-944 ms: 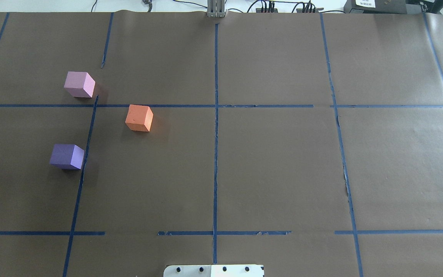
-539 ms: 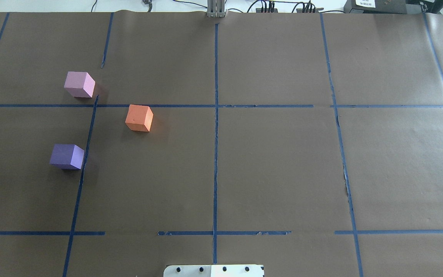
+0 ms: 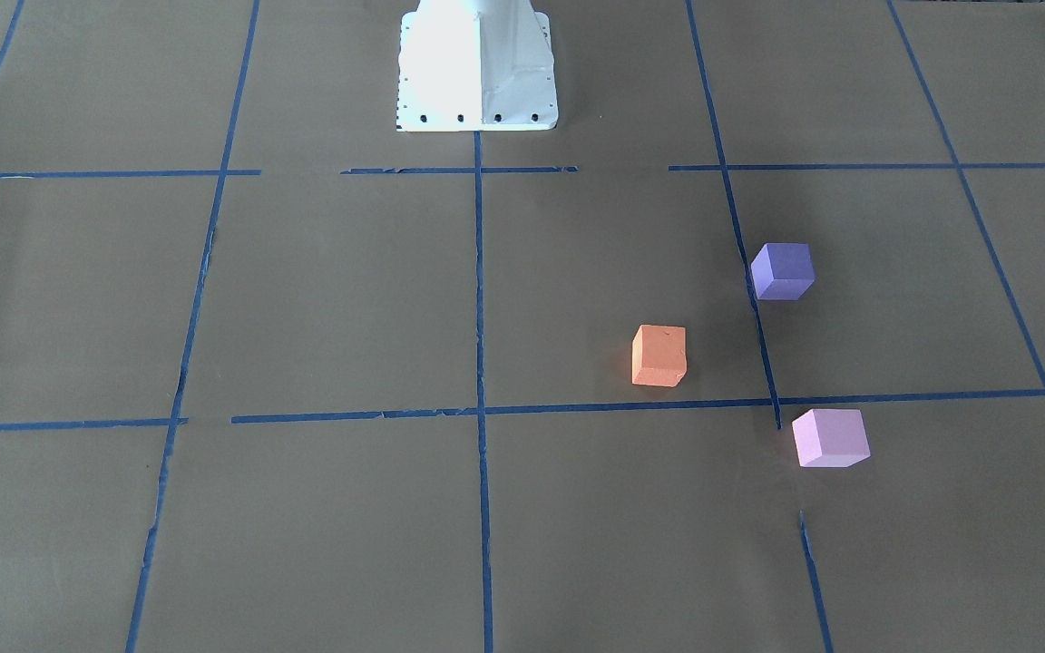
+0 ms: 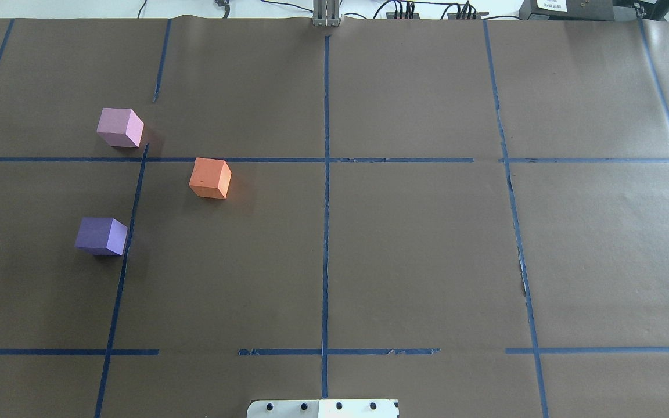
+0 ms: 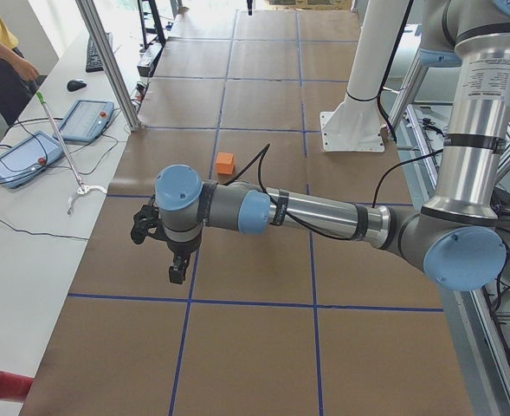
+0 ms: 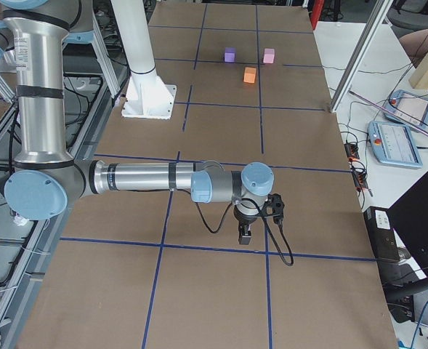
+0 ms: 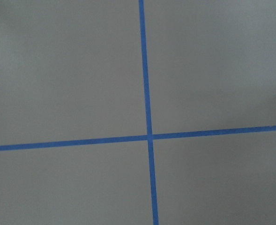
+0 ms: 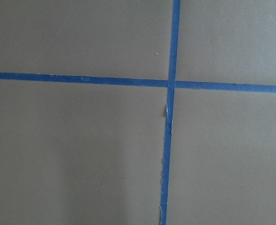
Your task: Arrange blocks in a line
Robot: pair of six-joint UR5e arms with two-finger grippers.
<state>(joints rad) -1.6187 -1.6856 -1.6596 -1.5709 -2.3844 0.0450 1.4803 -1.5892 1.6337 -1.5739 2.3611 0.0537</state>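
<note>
Three cubes sit apart on the brown table on my left side. The orange block [image 4: 210,178] [image 3: 659,355] is nearest the middle. The dark purple block [image 4: 101,236] [image 3: 783,270] is closer to my base, and the light pink block [image 4: 119,128] [image 3: 830,438] is farther out. My left gripper [image 5: 175,269] shows only in the exterior left view, hanging above the table's left end, far from the blocks. My right gripper [image 6: 244,234] shows only in the exterior right view, over the table's right end. I cannot tell whether either is open or shut. The wrist views show only paper and tape.
Blue tape lines [image 4: 326,174] form a grid on the brown paper. My white base plate [image 3: 477,68] stands at the table's near middle edge. Side benches hold teach pendants [image 5: 86,120] [image 6: 395,142], with aluminium posts [image 5: 107,61] at the table's edge.
</note>
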